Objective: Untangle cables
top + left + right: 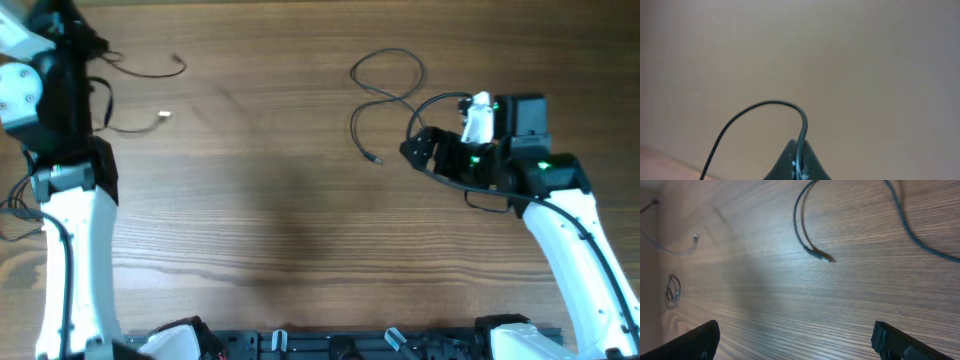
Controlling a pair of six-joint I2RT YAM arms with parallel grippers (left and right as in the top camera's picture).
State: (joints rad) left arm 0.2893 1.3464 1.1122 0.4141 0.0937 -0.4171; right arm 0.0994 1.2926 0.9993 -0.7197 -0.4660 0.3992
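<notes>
One thin black cable [385, 85] lies in loose loops on the table at the upper middle, its plug end [375, 158] pointing toward me; the right wrist view shows it too [805, 235]. My right gripper [418, 148] is open and empty just right of that plug, above the table [795, 340]. Three more thin cables lie at the far left, one with a white plug [163, 116], one above it [165, 68] and one coiled. My left gripper [799, 162] is raised at the far left and shut on a thin black cable [760, 107] that arcs up from its fingertips.
The wooden table [300, 220] fills the view. The left arm [60, 150] stands along the left edge, the right arm [570, 220] along the right edge. Thick black arm wires hang at the left edge [15, 205].
</notes>
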